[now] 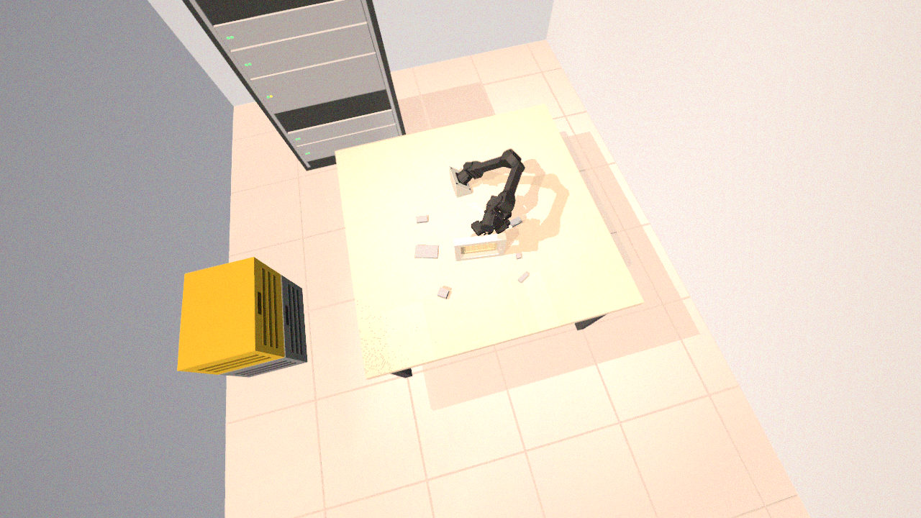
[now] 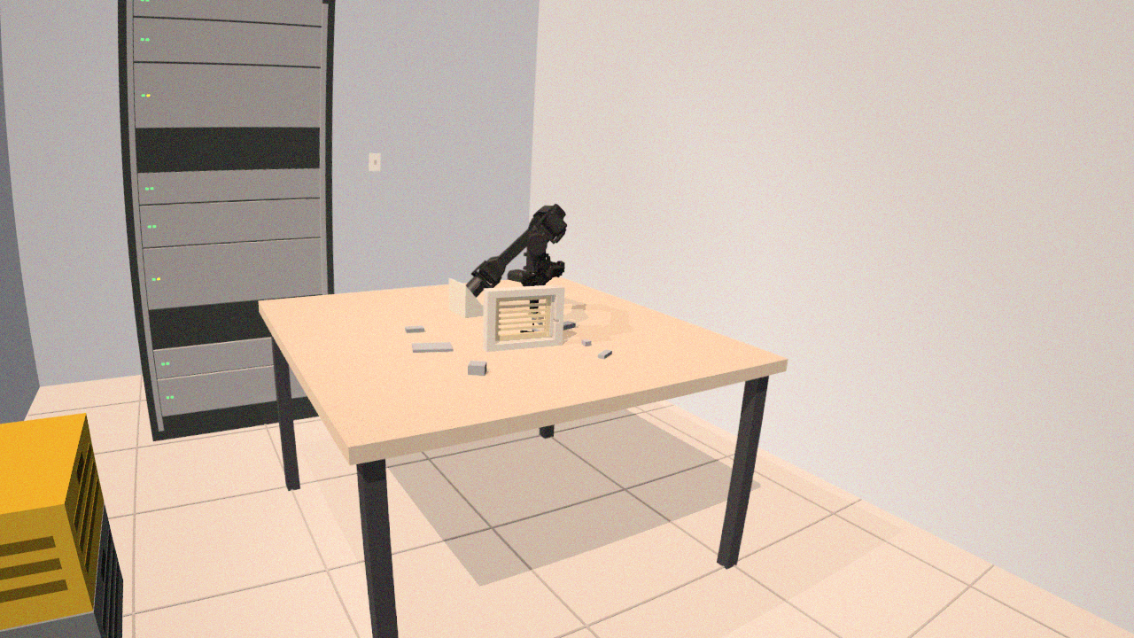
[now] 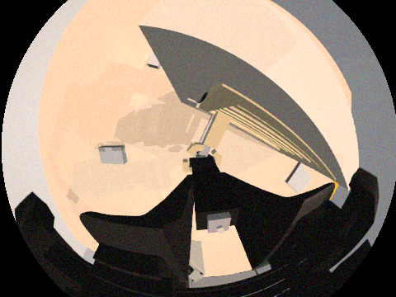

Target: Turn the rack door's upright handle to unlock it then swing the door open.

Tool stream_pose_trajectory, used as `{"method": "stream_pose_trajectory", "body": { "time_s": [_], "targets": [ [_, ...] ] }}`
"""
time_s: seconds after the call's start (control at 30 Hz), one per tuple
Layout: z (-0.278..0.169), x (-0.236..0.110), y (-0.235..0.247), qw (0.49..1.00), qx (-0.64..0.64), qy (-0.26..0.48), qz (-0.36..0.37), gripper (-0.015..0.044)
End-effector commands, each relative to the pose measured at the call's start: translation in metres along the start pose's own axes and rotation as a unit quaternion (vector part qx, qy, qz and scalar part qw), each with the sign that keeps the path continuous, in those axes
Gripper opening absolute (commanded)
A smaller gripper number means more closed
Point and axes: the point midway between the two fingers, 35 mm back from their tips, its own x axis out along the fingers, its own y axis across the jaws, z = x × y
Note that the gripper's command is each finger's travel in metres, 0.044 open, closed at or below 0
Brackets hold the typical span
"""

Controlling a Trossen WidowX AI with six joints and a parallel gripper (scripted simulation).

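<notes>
At a wooden table (image 1: 579, 277) (image 2: 380, 404) (image 3: 78, 111), the gripper (image 1: 494, 221) (image 2: 534, 304) (image 3: 206, 178), nearly closed, clasps the rack door's handle (image 3: 206, 167), apparently mid-turn; finishing the quarter turn should precede swinging.

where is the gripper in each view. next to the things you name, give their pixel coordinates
top: gripper (image 1: 489, 233) just right of centre, at the back edge of the door frame (image 1: 458, 250) (image 2: 491, 321) (image 3: 247, 70)
exterior: mostly hidden behind the frame, near the middle, its tips not plain
wrist: big dark fingers across the lower half, closing near the centre
shared landmark: the door frame, in all three
</notes>
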Motion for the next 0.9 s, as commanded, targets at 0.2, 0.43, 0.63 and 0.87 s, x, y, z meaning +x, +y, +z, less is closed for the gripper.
{"method": "stream_pose_trajectory", "body": {
  "time_s": [0.2,0.43,0.63,0.87],
  "targets": [
    [-0.0006,0.0012,0.0002,0.973,-0.23,0.001,0.001,0.0014],
    [-0.0006,0.0012,0.0002,0.919,-0.394,0.001,0.002,0.0014],
    [-0.0006,0.0012,0.0002,0.851,-0.525,0.001,0.002,0.0014],
    [-0.0006,0.0012,0.0002,0.751,-0.66,0.001,0.002,0.0014]
  ]
}}
